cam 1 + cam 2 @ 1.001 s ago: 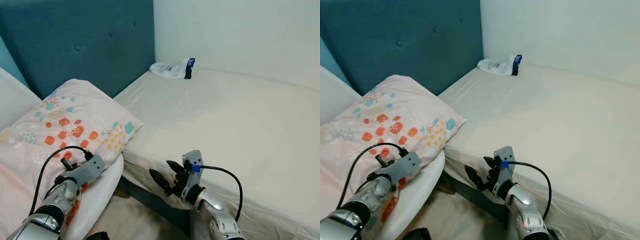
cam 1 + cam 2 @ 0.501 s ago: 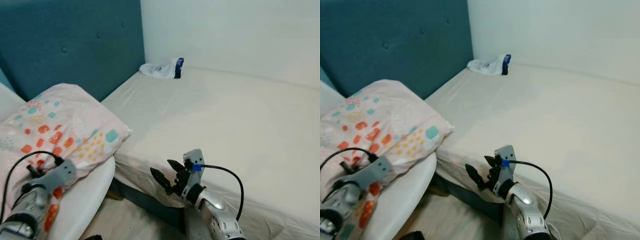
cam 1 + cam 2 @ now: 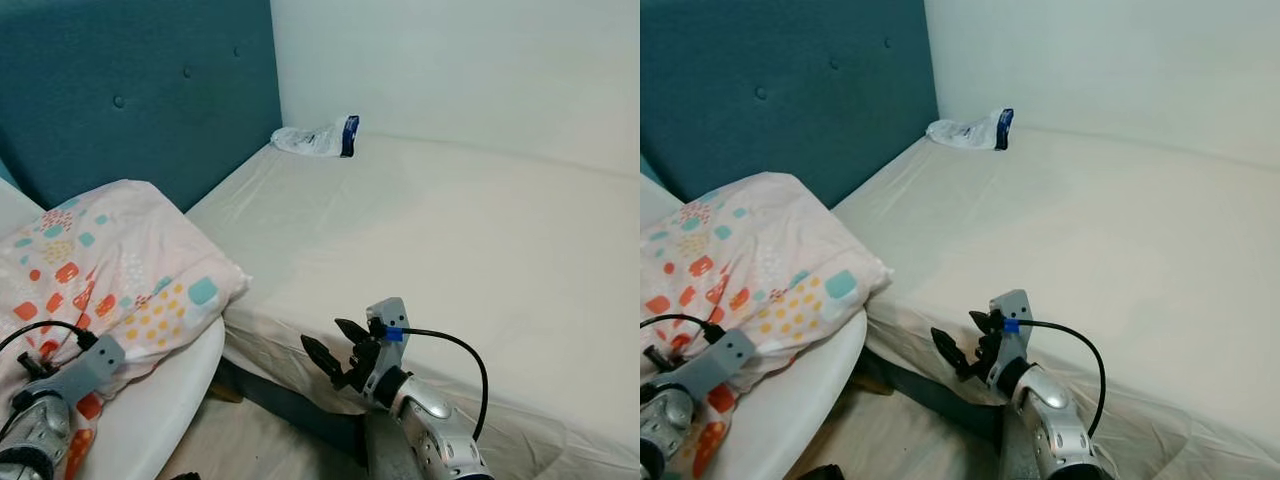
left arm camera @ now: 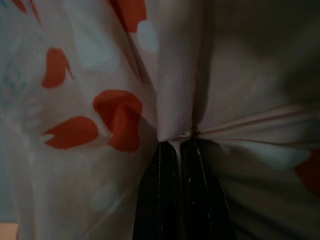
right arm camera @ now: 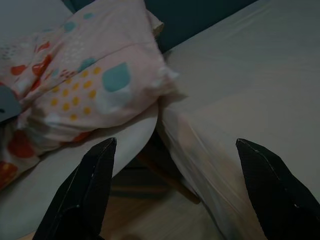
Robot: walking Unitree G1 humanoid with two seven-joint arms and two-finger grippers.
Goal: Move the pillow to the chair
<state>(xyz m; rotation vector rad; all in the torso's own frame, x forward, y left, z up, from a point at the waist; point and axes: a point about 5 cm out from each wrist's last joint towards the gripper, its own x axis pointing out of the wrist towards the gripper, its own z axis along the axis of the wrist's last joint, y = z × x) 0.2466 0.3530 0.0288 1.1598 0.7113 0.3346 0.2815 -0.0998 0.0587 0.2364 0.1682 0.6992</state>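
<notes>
The pink pillow [image 3: 110,275] with orange, teal and yellow spots lies on the white chair [image 3: 160,395] at the lower left, beside the bed. My left gripper [image 4: 180,150] is shut on a fold of the pillow's fabric; its wrist [image 3: 60,385] sits at the pillow's near edge. My right gripper [image 3: 328,352] hangs open in front of the bed's edge, holding nothing. Through the right wrist view the pillow [image 5: 85,85] rests on the chair seat [image 5: 75,185], at the upper left, beyond the wide-spread black fingers [image 5: 87,192].
The bed's bare cream mattress [image 3: 450,230] fills the right side, its corner close to the chair. A teal padded headboard [image 3: 130,90] stands behind. A crumpled plastic packet [image 3: 318,138] lies at the mattress's far corner by the white wall. Wooden floor [image 3: 260,445] shows between chair and bed.
The view has swung to the right, so pillow and chair sit further left. My left arm has drawn back to the lower left, still gripping the pillow. The right gripper stays as before.
</notes>
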